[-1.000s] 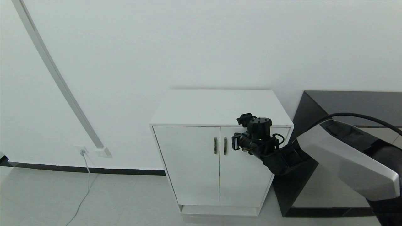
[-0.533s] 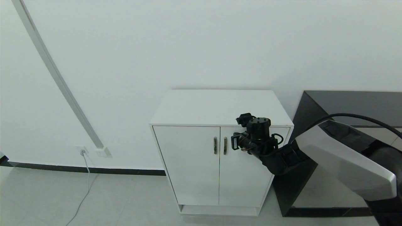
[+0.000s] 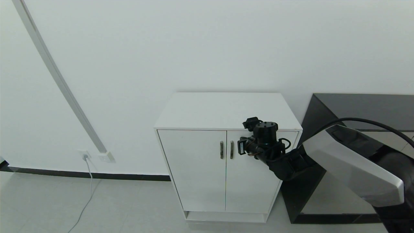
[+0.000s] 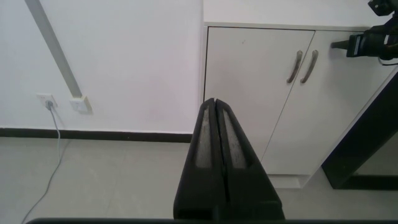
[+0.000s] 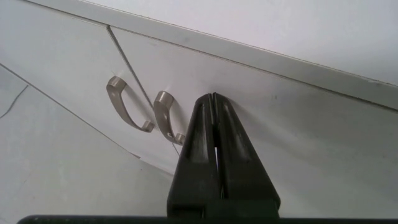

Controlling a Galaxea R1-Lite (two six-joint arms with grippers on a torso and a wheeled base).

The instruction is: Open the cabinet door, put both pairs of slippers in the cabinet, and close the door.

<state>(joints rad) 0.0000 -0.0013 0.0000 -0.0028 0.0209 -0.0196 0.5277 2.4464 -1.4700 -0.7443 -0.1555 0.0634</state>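
Standing against the white wall (image 3: pixel 194 48) on the grey floor (image 3: pixel 129 207), the white cabinet (image 3: pixel 223 110) has both doors shut, the left door (image 3: pixel 194 168) and the right door (image 3: pixel 252 181) meeting along a thin seam at the cabinet's middle. Two curved metal handles sit either side of that seam near the cabinet's top edge: the left handle (image 3: pixel 221 149) and the right handle (image 3: pixel 232 150). The right gripper (image 5: pixel 214 98) is up at the cabinet's right door, just beside the right handle on the side away from the seam, level with the handles and a little under the cabinet's top board. Its jaws are pressed flat together, gripping nothing, with their tip aimed at the door panel (whether it actually touches the panel cannot be told). The left gripper (image 4: pixel 214 102) hangs well apart from the cabinet, out in front of it, with its tip lined up roughly on the cabinet's left edge; its jaws are likewise squeezed together. A black unit (image 3: pixel 355 106) stands right beside the cabinet on its right. Well to the cabinet's left, a wall socket (image 3: pixel 85 156) has a grey cable (image 3: pixel 87 194) trailing down onto the floor, and a pale duct (image 3: pixel 58 77) slants up the wall from there.
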